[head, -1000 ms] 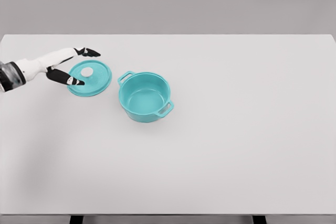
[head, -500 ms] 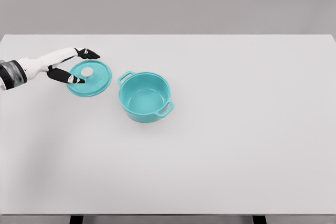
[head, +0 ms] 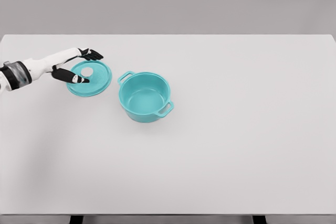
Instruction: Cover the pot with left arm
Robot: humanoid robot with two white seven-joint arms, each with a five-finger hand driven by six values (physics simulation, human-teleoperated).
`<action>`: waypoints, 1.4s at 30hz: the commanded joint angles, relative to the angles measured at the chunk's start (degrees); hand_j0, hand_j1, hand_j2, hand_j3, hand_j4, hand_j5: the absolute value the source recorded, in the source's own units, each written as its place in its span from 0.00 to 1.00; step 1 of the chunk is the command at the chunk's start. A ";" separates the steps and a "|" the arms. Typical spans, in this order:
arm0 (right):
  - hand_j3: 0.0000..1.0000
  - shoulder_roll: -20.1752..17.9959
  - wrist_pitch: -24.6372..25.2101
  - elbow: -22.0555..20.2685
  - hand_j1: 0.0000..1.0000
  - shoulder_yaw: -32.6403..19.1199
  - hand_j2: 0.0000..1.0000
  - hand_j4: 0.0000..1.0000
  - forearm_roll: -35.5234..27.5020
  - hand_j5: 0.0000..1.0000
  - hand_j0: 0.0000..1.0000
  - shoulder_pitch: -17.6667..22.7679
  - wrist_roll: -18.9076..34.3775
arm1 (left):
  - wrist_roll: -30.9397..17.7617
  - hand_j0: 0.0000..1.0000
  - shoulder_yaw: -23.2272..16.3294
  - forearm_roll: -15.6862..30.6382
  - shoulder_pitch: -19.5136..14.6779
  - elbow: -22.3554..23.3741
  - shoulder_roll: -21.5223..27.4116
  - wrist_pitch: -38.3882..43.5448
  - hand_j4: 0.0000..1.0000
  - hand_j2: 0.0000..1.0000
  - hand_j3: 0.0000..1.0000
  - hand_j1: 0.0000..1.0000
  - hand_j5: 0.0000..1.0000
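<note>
Lid (head: pixel 90 78) is flat on the white table (head: pixel 236 145), just left of the pot (head: pixel 145 97) and apart from it. Teal, with a white knob (head: pixel 87 71) at centre. You've got the left hand (head: pixel 77 65) reaching in from the left edge, spread wide at the lid's left rim: one dark fingertip (head: pixel 96 54) sits above the lid's far edge, another (head: pixel 83 81) over its near-left part. Nothing gripped, the knob sits free between them. Whether the fingers touch the lid, can't tell. Pot is upright, uncovered, with two side handles.
</note>
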 commanded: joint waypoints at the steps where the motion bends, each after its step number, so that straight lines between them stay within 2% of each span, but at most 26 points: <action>1: 1.00 0.00 -0.03 0.00 1.00 -0.01 1.00 1.00 0.03 1.00 1.00 0.00 0.02 | 0.15 0.79 0.12 0.52 0.09 0.08 -0.13 0.06 0.79 0.79 0.79 0.79 0.79; 6: 1.00 0.00 -0.03 0.00 1.00 -0.01 1.00 1.00 0.12 1.00 1.00 0.00 0.02 | 0.24 0.79 0.12 0.52 0.00 2.54 -0.92 0.06 0.79 0.79 0.79 0.79 0.79; 13: 1.00 0.00 -0.03 0.00 1.00 -0.01 1.00 1.00 0.03 1.00 1.00 0.00 0.02 | 0.24 0.79 0.47 0.52 0.00 3.51 -1.00 -0.29 0.79 0.79 0.79 0.79 0.79; 15: 1.00 0.00 -0.03 0.00 1.00 -0.01 1.00 1.00 0.03 1.00 1.00 0.00 0.02 | 0.24 0.79 0.64 0.52 0.00 5.00 -2.50 -0.46 0.79 0.79 0.79 0.79 0.79; 27: 1.00 0.00 -0.03 0.00 1.00 -0.01 1.00 1.00 0.03 1.00 1.00 -0.09 0.02 | 0.24 0.79 0.91 0.43 0.00 8.69 -4.26 -0.55 0.79 0.79 0.79 0.79 0.79; 30: 1.00 0.00 -0.03 0.00 1.00 -0.01 1.00 1.00 0.03 1.00 1.00 0.00 0.02 | 0.33 0.72 0.82 0.43 0.00 8.69 -4.26 -0.55 0.72 0.72 0.72 0.72 0.72; 42: 1.00 0.00 -0.03 0.00 1.00 -0.01 1.00 1.00 0.03 1.00 1.00 0.00 0.02 | 0.41 0.59 0.73 0.60 0.35 8.43 -3.99 -1.25 0.59 0.59 0.59 0.59 0.59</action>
